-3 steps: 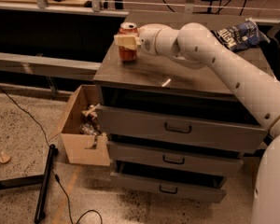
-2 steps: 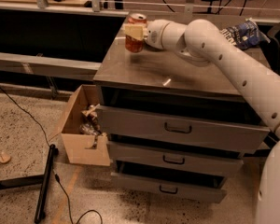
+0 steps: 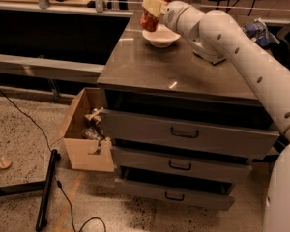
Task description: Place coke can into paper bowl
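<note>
Gripper [image 3: 153, 8]: hovering over the far left part of the tabletop [image 3: 174, 66], with the jaws gripping the can [image 3: 148, 21] from its sides. Can: red, being held in the air and tilting, its silver top leaning toward the far right and its lower end hanging over the left rim of the bowl [image 3: 170, 37]; whether can and bowl are touching cannot be told. Bowl: white, shallow, sitting upright on the tabletop at the far left, just below the gripper. Arm [image 3: 232, 42]: white, reaching in from the near right and crossing above the right side of the tabletop. Chip bag [image 3: 256, 31]: dark blue, lying at the far right behind the arm, well apart from the bowl. Drawers [image 3: 188, 132]: three, stacking under the tabletop, all three standing pulled out. Box [image 3: 82, 153]: cardboard, open, sitting on the floor against the left of the drawers and holding crumpled scraps. Cable [image 3: 20, 115]: black, trailing across the floor at the left.
</note>
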Controlling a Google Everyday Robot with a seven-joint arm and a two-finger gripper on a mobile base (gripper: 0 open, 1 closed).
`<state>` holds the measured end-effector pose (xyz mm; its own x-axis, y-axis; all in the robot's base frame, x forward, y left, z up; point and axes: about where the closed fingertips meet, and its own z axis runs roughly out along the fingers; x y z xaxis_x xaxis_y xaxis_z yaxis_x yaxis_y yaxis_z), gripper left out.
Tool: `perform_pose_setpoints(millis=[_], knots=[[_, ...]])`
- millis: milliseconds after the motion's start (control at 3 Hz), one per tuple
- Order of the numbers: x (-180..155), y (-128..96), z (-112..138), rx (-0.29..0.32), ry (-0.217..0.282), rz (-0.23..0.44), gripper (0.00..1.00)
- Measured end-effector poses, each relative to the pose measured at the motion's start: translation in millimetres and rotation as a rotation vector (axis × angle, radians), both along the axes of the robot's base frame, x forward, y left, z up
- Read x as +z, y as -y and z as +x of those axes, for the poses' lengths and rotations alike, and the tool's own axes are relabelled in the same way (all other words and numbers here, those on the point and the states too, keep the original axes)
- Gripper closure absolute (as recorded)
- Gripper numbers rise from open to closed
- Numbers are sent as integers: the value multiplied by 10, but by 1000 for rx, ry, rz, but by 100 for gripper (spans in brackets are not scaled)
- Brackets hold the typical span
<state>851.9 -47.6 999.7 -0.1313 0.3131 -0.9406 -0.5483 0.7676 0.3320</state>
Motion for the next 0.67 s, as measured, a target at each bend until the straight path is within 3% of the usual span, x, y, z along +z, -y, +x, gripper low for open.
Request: perform_pose_setpoints(millis=[333,667], knots=[[57,118,228,-62,5,6,100],[-103,298,479,-105,-9,16,100]])
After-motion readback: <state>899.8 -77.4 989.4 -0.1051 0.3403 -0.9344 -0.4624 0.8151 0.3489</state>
